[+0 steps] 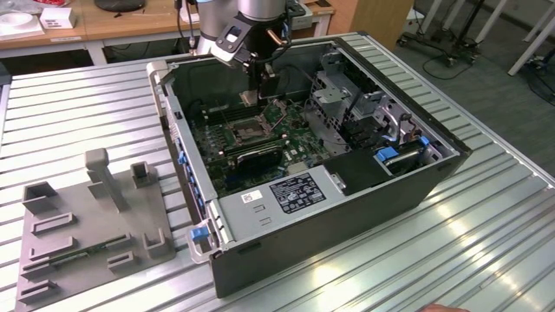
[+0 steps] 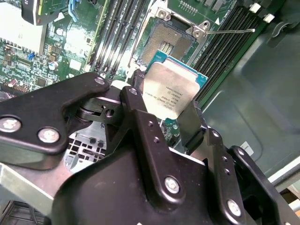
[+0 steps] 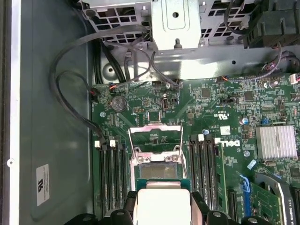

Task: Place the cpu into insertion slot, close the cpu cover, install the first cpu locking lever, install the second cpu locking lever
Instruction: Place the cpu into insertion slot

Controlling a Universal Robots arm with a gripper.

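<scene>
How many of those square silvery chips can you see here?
1. The cpu is held by the gripper, near the open socket on the motherboard. Others may be hidden elsewhere.

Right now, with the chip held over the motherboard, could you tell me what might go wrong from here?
The gripper holds the cpu by two edges above the open socket; a slip could drop it onto the contacts. The cpu cover stands raised beside the socket, so the gripper might catch it going down. The memory slots flank the socket closely, leaving the gripper little room.
</scene>
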